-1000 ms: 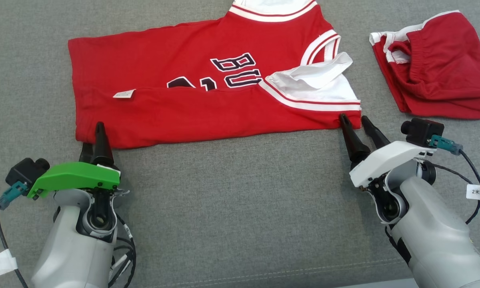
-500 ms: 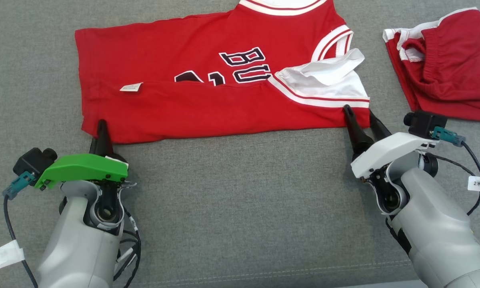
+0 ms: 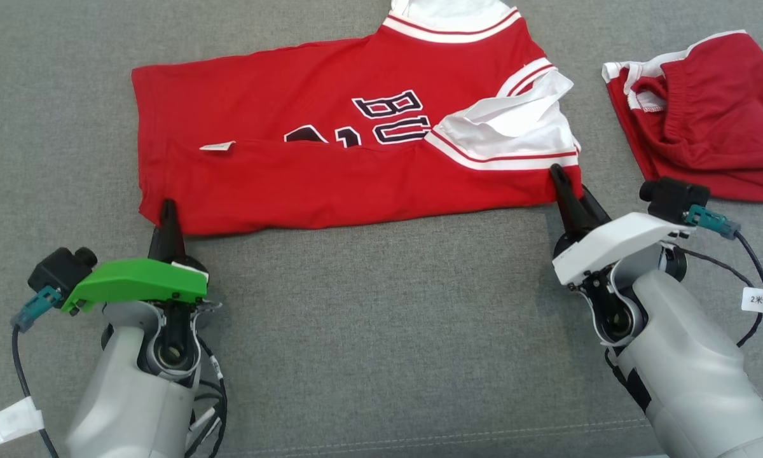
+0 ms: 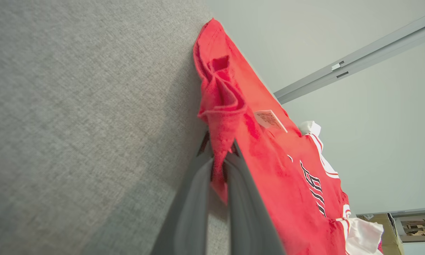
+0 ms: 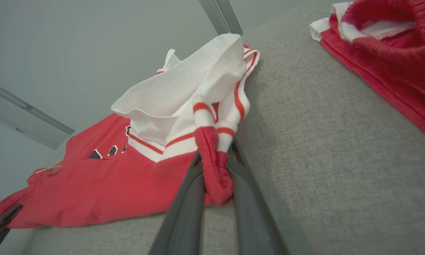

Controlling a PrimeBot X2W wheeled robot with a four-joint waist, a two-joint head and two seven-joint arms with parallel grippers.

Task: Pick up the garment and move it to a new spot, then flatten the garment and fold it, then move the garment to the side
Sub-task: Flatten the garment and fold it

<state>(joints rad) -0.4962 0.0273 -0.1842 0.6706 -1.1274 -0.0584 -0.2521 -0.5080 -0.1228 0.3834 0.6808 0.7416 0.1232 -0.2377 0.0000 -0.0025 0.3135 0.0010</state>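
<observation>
Left gripper (image 3: pixel 167 213): clamped on the near hem corner of the red sleeveless knit jersey with white trim (image 3: pixel 330 146).
Right gripper (image 3: pixel 569 183): pinched the jersey's near shoulder edge, with the cloth bunched between its jaws.
Jersey: lay partly folded on the grey woven surface (image 3: pixel 381 318), stretched between both grippers.
Crumpled red shorts (image 3: pixel 706 146): lay apart, to the jersey's right.

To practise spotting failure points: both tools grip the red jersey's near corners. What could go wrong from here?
1. The left tool pinches only a thin bit of the jersey at its hem corner; it may slip out on lifting.
2. The right tool clamps bunched red and white layers, so the crumpled white flap could get folded in crooked.
3. The red shorts lie close on the right; a swung jersey might drag them.
</observation>
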